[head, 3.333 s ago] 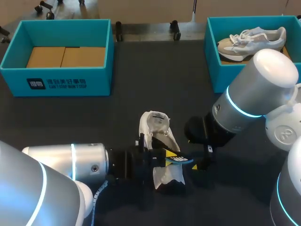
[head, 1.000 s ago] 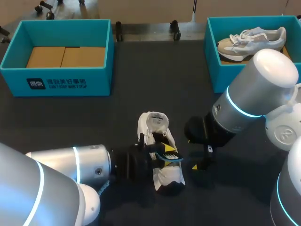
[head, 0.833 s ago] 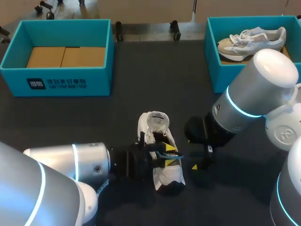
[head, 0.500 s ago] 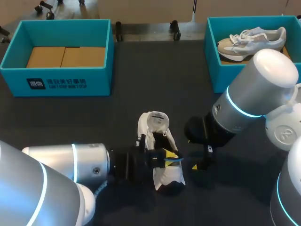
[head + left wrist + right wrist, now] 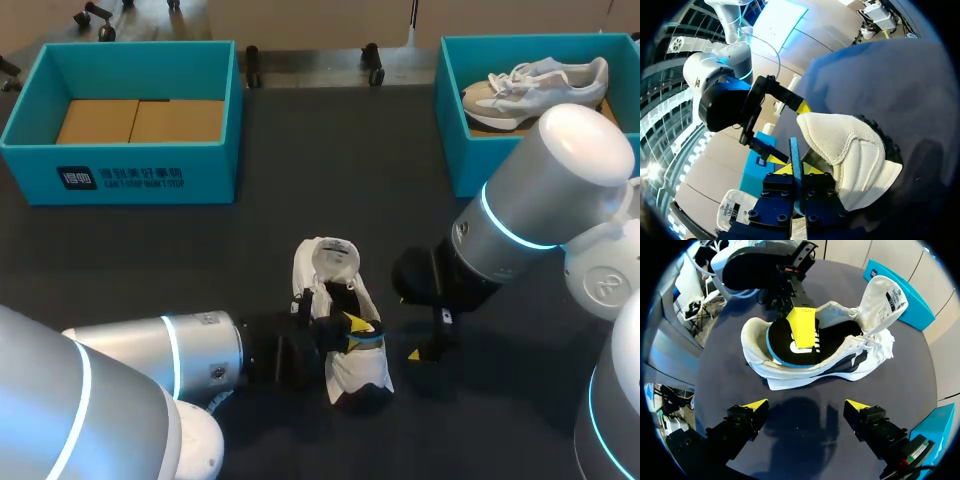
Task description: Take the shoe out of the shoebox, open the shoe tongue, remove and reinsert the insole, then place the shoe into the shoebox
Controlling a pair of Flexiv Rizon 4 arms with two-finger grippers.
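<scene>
The white sneaker (image 5: 805, 371) stands on the dark table (image 5: 330, 150), the left gripper (image 5: 796, 167) clamped on its blue-edged insole (image 5: 785, 347), whose front end is hidden inside the shoe, while the right gripper (image 5: 805, 406) hovers just beside the sneaker, fingers wide apart.

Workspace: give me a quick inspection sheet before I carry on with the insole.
Surface: dark table, no marks seen.
Job's things: white shoe on the table between the arms, tongue pulled back; black insole partly in its opening; left shoebox holds only brown cardboard; right shoebox holds a second sneaker.
Clutter: nothing seen.
Grippers: left jaws shut on the insole, one finger on top of it; right jaws open beside the shoe, holding nothing.
Cables: nothing seen on the table.
Surroundings: nothing seen reaching over the table.
</scene>
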